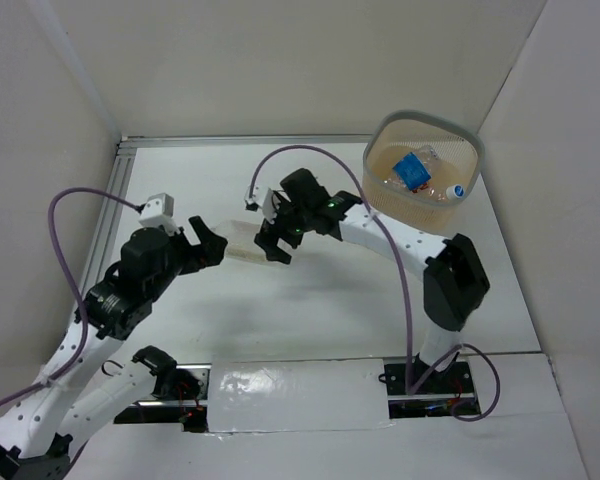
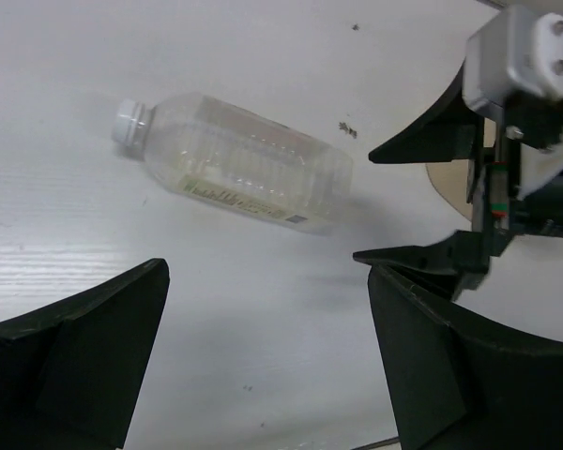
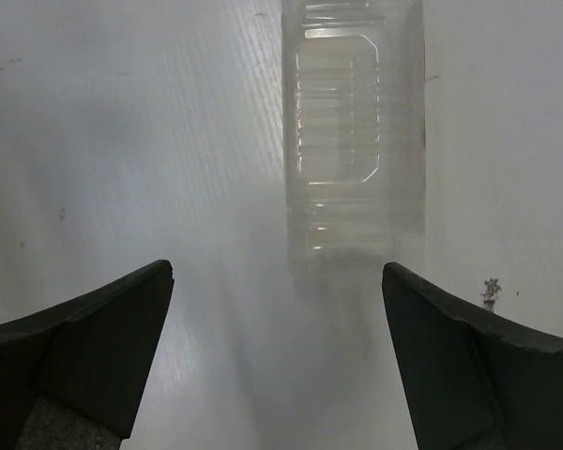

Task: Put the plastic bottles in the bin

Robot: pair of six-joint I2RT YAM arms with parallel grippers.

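Note:
A clear plastic bottle [image 1: 242,243] with a white cap lies on its side on the white table between my two grippers. In the left wrist view the bottle [image 2: 239,164] lies ahead of the fingers, cap to the left. In the right wrist view its base [image 3: 354,141] lies just beyond the fingertips. My left gripper [image 1: 215,244] is open and empty [image 2: 267,272]. My right gripper [image 1: 269,240] is open and empty [image 3: 277,269]. The beige bin [image 1: 384,150] stands at the back right and holds a blue-labelled bottle [image 1: 412,170] and another clear bottle [image 1: 448,190].
White walls close in the table on the left, back and right. My right gripper's body [image 2: 516,141] shows in the left wrist view, close to the bottle's base. A metal rail [image 1: 115,190] runs along the table's left edge.

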